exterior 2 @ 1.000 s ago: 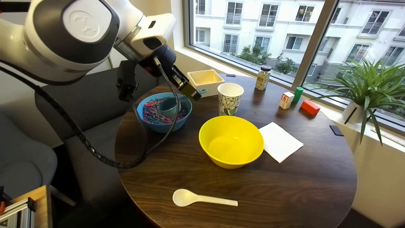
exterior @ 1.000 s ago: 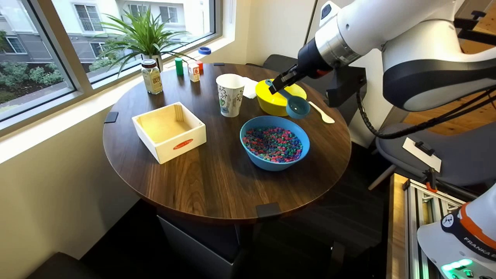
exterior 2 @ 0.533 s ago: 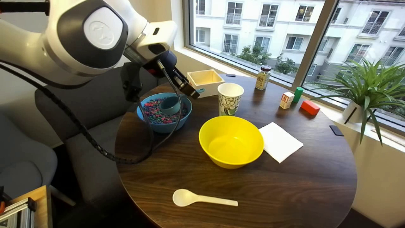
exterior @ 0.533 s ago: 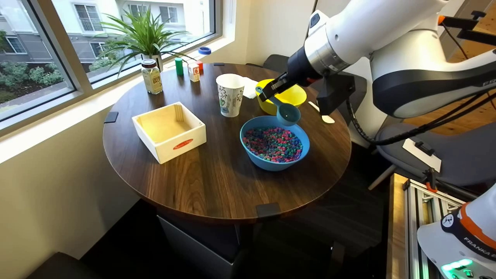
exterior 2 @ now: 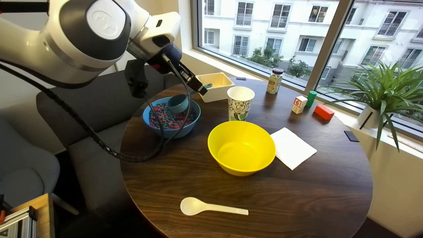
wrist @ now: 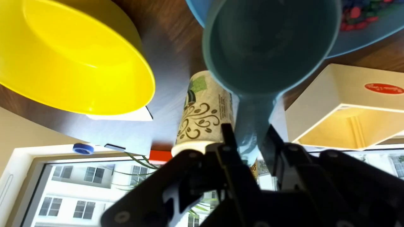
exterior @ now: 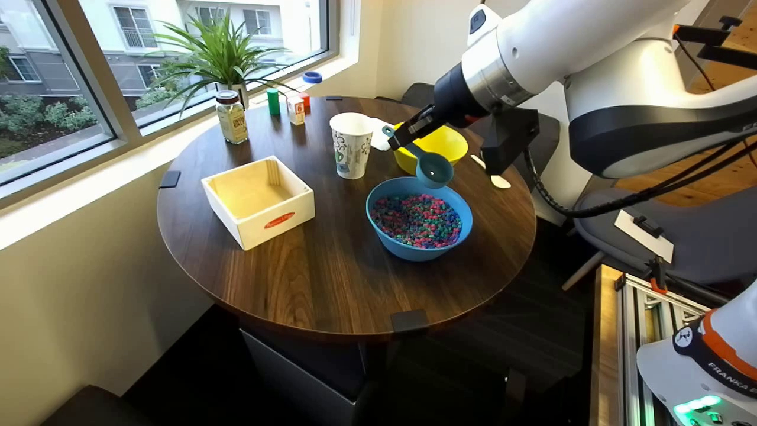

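Blue bowl [exterior 2: 169, 133]: rim best left untouched
Scoop [exterior 2: 177, 103]: in an exterior view, above the bowl's 1 o'clock; slow, steady handling suits
Gripper [wrist: 249, 135]: pinching the scoop's handle; firmness matters
Paper cup [exterior 2: 240, 105]: gripper's 4 o'clock; deserves room

A round wooden table [exterior 2: 297, 198] stands beside a bright window [exterior 2: 257, 33].

1. White arm links [exterior: 582, 44] meet a dark shell [exterior 2: 73, 29]; its white cap [exterior 2: 109, 15] bears an embossed emblem [exterior 2: 104, 24].
2. A silver collar [exterior: 494, 76] adjoins a black wrist section [exterior: 456, 93].
3. The angular black gripper [wrist: 249, 134] shows round screw heads [wrist: 122, 217].
4. A thick black cable [exterior 2: 132, 159] looks ribbed.
5. The white base [exterior: 667, 368] wears an orange band [exterior: 720, 347], "FRANKA" lettering [exterior: 731, 378] on black, and green lights [exterior: 698, 405].
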